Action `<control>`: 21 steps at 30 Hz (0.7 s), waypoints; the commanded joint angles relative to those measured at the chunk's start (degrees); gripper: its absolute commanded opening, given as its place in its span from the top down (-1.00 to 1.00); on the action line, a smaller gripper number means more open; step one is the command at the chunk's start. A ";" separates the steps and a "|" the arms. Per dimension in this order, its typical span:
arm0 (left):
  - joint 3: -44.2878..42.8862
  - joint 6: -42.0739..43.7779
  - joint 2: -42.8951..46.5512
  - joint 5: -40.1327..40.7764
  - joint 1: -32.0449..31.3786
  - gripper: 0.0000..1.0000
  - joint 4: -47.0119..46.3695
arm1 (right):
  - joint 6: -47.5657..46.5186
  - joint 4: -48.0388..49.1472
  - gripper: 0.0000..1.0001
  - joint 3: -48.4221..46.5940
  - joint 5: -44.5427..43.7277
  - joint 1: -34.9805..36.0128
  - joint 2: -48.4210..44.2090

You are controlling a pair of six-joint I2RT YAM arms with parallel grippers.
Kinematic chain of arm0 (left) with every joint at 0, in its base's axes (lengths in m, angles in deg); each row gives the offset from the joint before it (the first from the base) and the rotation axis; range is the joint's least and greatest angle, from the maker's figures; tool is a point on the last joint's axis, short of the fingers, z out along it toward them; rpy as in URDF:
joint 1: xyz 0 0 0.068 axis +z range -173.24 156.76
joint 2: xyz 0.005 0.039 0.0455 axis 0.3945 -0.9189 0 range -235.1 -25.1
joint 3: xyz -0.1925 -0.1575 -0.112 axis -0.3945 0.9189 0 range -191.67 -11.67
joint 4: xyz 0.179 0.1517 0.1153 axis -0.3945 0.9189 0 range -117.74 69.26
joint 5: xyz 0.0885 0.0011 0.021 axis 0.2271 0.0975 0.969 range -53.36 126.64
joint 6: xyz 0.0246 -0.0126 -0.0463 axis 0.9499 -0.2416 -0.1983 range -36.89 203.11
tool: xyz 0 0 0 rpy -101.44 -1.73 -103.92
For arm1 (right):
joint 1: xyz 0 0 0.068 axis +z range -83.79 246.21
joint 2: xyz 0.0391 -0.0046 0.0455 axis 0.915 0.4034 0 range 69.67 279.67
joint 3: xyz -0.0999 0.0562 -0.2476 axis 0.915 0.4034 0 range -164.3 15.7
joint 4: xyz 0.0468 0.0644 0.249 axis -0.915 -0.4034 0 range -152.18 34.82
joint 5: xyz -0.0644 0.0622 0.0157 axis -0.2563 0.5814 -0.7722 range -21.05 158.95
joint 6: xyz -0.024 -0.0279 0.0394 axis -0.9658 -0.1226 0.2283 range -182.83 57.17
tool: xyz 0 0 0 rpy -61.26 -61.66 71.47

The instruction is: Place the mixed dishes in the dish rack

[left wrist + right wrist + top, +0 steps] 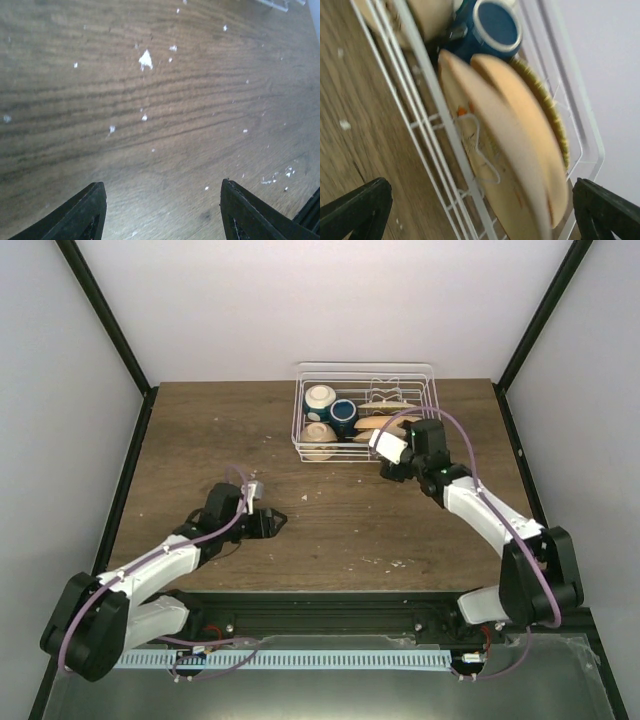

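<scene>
The white wire dish rack (425,390) stands at the back of the table. Inside it sit two cream bowls (320,397) (319,437), a dark blue cup (343,416) and some tan plates (385,425). In the right wrist view the plates lean tilted among the rack wires (435,100), and the blue cup (492,25) lies behind them. My right gripper (392,462) (480,215) hangs open at the rack's front right, its fingers wide apart and holding nothing. My left gripper (272,523) (162,210) is open over bare wood, far from the rack.
White crumbs (145,60) are scattered over the wooden table (200,440). Black frame posts and white walls close in the table's left, right and back sides.
</scene>
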 commanded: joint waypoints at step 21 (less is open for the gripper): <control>-15.03 1.17 4.71 23.28 0.21 -0.33 7.89 | 70.64 8.57 -1.00 16.46 -11.61 -3.75 -29.95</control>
